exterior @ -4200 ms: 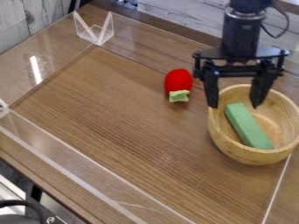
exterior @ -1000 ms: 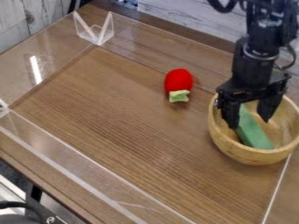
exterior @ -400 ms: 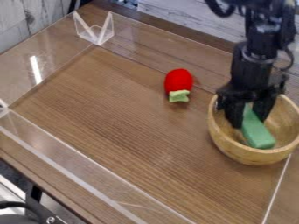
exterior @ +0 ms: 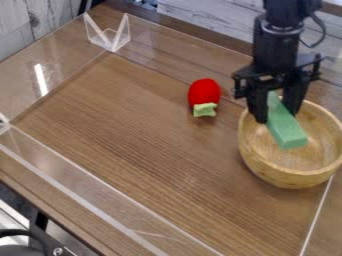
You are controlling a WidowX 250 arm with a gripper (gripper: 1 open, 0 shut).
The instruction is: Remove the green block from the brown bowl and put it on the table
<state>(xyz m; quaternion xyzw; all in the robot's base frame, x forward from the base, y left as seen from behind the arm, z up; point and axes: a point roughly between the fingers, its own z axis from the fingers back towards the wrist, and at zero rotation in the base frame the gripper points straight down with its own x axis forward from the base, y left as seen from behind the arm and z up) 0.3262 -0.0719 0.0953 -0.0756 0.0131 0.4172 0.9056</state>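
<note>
My gripper [exterior: 275,100] points down over the brown bowl [exterior: 287,172] at the right of the table [exterior: 120,140]. Its fingers are shut on the upper end of the green block [exterior: 283,126]. The block hangs tilted, its lower end pointing down into the bowl's hollow, lifted off the bowl's floor. The bowl is round, light wood with a thick rim, and stands near the right acrylic wall.
A small red object with a green tip [exterior: 203,97] lies left of the bowl. Clear acrylic walls [exterior: 60,170] run along the table's edges, with a folded clear piece [exterior: 107,33] at the back left. Bare wood stretches across the middle and left.
The gripper has closed on the green block and risen, lifting the block off the bowl's floor. The bowl and the red object have stayed put.
</note>
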